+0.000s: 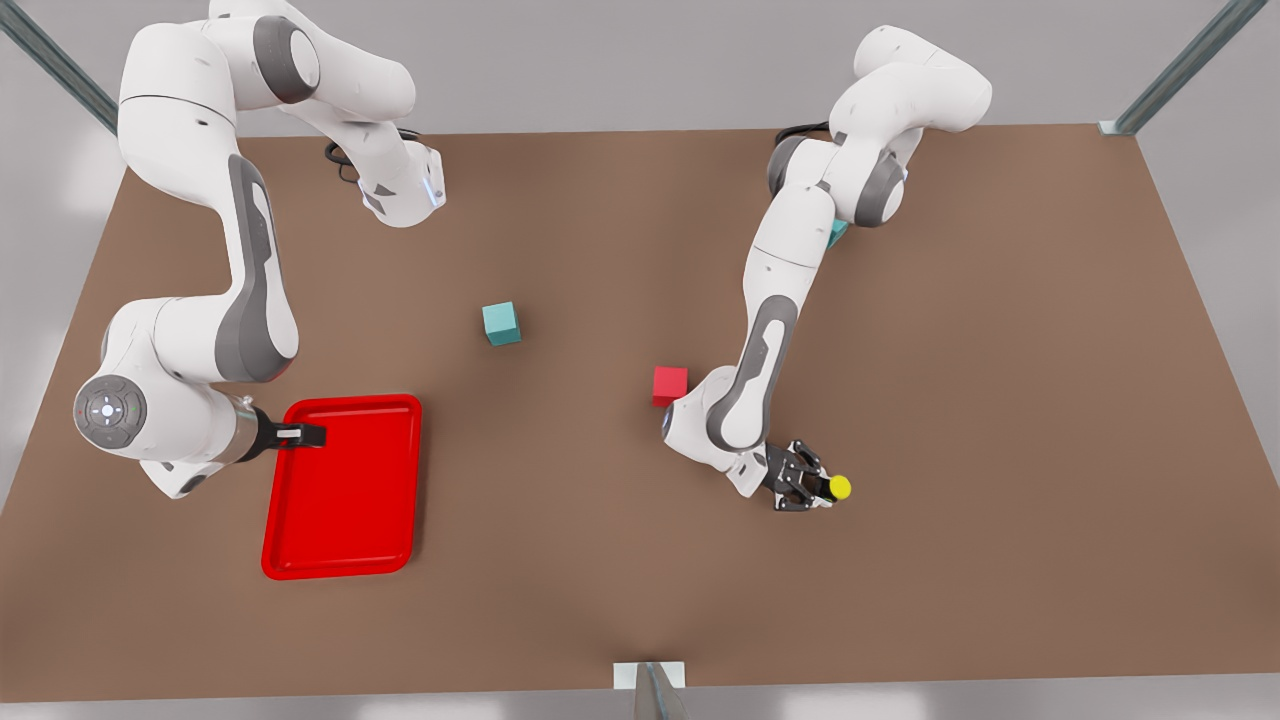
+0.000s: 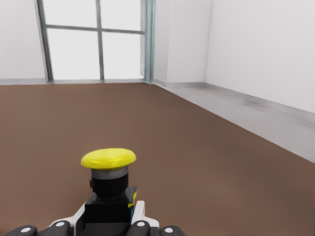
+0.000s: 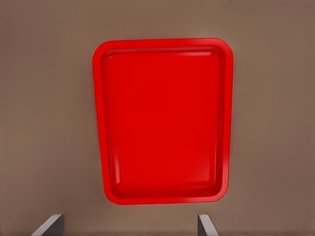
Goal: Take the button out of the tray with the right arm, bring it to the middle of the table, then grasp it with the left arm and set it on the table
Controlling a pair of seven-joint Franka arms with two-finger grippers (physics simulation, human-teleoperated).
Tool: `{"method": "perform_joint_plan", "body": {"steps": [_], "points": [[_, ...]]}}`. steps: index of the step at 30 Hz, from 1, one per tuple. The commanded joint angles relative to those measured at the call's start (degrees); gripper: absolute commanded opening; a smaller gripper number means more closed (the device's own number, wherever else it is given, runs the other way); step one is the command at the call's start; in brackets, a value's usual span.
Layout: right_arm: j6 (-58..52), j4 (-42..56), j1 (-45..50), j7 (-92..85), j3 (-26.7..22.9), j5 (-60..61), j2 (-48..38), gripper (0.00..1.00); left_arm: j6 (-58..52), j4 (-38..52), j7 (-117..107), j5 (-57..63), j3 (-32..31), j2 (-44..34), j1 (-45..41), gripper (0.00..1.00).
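Observation:
The button (image 1: 838, 487), a yellow cap on a dark body, sits between the fingers of my left gripper (image 1: 812, 487), which is shut on it low over the table (image 1: 1000, 400), on the front view's right of centre. In the left wrist view the button (image 2: 108, 184) stands cap-up at the gripper (image 2: 106, 226), with bare tabletop beyond; I cannot tell if it touches the table. The red tray (image 1: 345, 500) lies at the front view's left. My right gripper (image 1: 300, 435) hangs open over its rim; the right wrist view looks down on the tray (image 3: 165, 118) past the gripper (image 3: 128, 228).
A teal cube (image 1: 501, 323) rests near the table's middle. A red cube (image 1: 670, 385) lies close beside the left arm's forearm. A bit of another teal cube (image 1: 838, 233) peeks from behind that arm's elbow. Metal frame posts stand at the table's corners.

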Motion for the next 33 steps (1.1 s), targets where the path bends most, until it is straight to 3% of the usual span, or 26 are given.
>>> {"method": "perform_joint_plan", "body": {"steps": [1, 6, 9, 10, 12, 13, 19, 24, 27, 33], "points": [[-0.1, 0.0, 0.0, -0.1, 0.0, 0.0, -0.1, 1.0, 0.2, 0.0, -8.9, 0.5, 0.0, -0.1, -0.1, 0.32], [-0.2, 0.0, 0.0, -0.1, 0.0, 0.0, -0.1, 1.0, 0.0, -0.1, -8.9, 0.5, 0.0, -0.1, -0.6, 0.33], [-0.2, 0.2, 0.1, 0.0, 0.0, 0.0, -0.2, 1.0, 0.0, -0.2, -8.8, 0.5, 0.0, -0.1, -0.6, 0.39], [-0.3, 0.2, 0.1, 0.0, 0.1, 0.0, -0.2, 1.0, 0.0, -0.2, -8.8, 0.6, 0.0, -0.1, -0.6, 0.46], [-0.2, 0.2, 0.1, 0.1, 0.1, 0.0, -0.2, 1.0, -0.1, -0.3, -8.0, 0.6, 0.1, -0.1, -0.6, 0.91], [-0.3, 0.2, 0.1, 0.1, 0.1, 0.0, -0.1, 1.0, -0.1, -0.3, -7.9, 0.6, 0.0, -0.1, -0.6, 1.0], [0.0, -0.1, 0.0, 0.0, 0.1, 0.0, 0.0, 1.0, -2.9, -0.9, -4.1, -0.3, -0.2, -2.9, -3.1, 1.0], [0.0, -0.1, 0.0, 0.0, 0.1, 0.0, 0.0, 1.0, -10.8, -3.2, -0.6, -0.8, -4.2, -7.6, -4.5, 1.0], [-0.1, -0.1, 0.1, 0.0, 0.1, -0.1, 0.0, 1.0, -13.5, -5.1, 3.7, -4.1, -10.9, -15.5, -4.0, 1.0], [-0.2, 0.0, 0.1, 0.1, 0.1, 0.0, -0.1, 1.0, -12.9, -5.2, 34.2, -19.5, -11.0, -34.6, 3.3, 1.0]]}}
